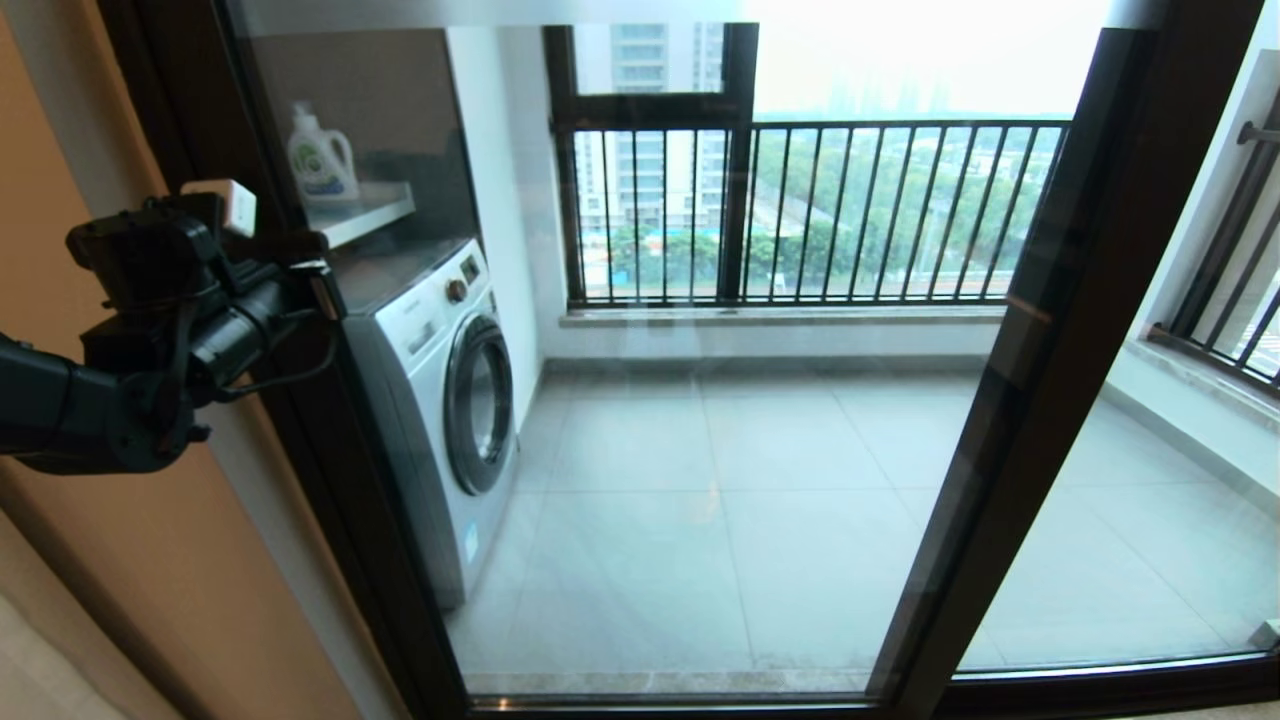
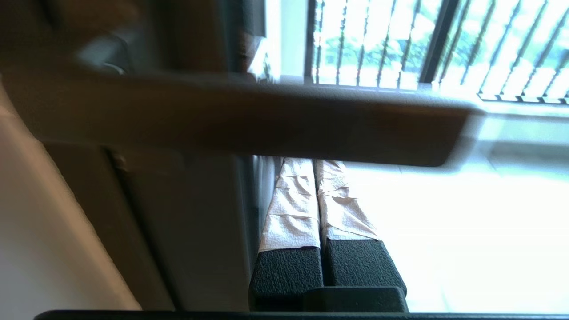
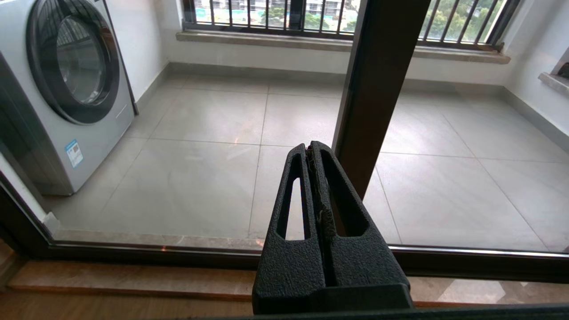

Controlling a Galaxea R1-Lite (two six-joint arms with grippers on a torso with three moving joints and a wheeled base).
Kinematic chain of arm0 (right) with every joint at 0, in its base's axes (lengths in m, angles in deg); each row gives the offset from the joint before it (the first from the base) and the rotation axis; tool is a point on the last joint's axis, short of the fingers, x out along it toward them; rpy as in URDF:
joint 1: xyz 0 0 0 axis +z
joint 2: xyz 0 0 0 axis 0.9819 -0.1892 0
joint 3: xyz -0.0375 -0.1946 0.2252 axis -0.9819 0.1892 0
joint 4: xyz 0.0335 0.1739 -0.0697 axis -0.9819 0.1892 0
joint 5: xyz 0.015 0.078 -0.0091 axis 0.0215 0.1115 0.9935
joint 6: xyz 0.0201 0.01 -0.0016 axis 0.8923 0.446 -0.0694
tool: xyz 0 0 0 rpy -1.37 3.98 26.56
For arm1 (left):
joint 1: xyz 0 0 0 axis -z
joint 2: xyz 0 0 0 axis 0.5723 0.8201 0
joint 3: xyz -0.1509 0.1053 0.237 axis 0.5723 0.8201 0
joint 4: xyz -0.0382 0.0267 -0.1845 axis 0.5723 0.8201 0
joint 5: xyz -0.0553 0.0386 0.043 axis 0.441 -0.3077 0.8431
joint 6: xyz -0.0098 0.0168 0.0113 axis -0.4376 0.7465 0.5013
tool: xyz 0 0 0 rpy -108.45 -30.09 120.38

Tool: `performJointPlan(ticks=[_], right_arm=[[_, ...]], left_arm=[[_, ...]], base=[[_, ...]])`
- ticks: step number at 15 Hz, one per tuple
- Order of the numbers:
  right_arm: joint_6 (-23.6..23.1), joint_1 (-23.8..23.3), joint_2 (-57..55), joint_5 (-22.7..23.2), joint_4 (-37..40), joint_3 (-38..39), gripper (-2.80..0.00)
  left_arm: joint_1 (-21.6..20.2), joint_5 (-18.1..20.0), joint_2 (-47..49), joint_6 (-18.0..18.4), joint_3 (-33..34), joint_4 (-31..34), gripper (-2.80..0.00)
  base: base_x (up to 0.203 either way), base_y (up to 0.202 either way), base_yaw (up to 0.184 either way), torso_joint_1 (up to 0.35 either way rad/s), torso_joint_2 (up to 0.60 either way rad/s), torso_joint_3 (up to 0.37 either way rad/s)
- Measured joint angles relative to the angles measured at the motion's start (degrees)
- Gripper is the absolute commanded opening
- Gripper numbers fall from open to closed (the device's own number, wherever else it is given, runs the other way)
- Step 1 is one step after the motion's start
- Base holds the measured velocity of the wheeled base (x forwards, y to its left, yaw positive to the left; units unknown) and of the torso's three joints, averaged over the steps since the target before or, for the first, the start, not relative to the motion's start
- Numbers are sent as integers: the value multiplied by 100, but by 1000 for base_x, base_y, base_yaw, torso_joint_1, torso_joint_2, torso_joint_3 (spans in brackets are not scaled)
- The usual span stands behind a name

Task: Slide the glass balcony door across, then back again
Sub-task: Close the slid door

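Note:
The glass balcony door (image 1: 720, 450) fills the head view, its dark left stile (image 1: 330, 430) standing against the frame by the tan wall. My left gripper (image 1: 300, 262) is up at that stile beside the small lever handle (image 1: 322, 285). In the left wrist view the brown handle (image 2: 266, 120) crosses close over my shut left gripper (image 2: 315, 162); the tape-wrapped fingers (image 2: 293, 209) lie together with nothing between them, their tips hidden behind the lever. My right gripper (image 3: 310, 146) is shut and empty, low before the door's right stile (image 3: 378, 80); it is out of the head view.
Behind the glass stand a washing machine (image 1: 440, 400), a shelf with a detergent bottle (image 1: 322, 155), and the window with black railing bars (image 1: 800, 210). A second glass panel (image 1: 1150, 520) lies right of the dark stile (image 1: 1040, 380). The floor track (image 3: 133, 253) runs along the bottom.

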Motion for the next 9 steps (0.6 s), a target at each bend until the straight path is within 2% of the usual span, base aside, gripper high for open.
performJointPlan(ticks=[4,9], right_arm=[[0,0,0,0,1,0,-280],[2,0,0,0,1,0,-280]], left_arm=[[106,16,-213,-10,-482,734,-280],[102,21,-408,-19,-201,616,-280]], base=[[0,0,0,0,0,0],[0,0,0,0,0,0]])
